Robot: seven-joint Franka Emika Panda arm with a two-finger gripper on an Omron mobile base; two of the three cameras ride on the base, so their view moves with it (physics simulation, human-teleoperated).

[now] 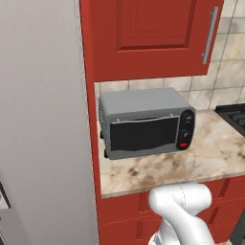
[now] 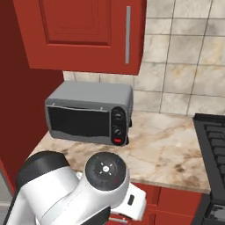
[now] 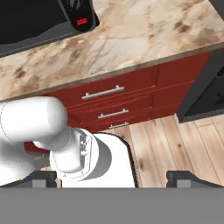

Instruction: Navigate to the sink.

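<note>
Left base view: grey toaster oven (image 1: 146, 123) sits on the marble tabletop (image 1: 210, 158) under a red cabinet (image 1: 148, 33). Right base view: black stovetop (image 2: 213, 145) at right. Hand view: hand (image 3: 111, 178) fingertips wide apart, holding nothing, above red drawers (image 3: 122, 98).

A toaster oven (image 1: 146, 123) sits on the tabletop (image 1: 210, 158), under a wall cabinet (image 1: 148, 33). A tall panel (image 1: 43, 119) stands to its left, a stovetop (image 2: 213, 140) well apart to its right. Drawers (image 3: 113, 94) lie below the tabletop.

Grey toaster oven (image 1: 146, 122) with black door, red cabinets (image 1: 148, 36), beige-brown marbled counter (image 2: 162, 149), black stovetop (image 2: 213, 136), wooden floor (image 3: 175, 144).
</note>
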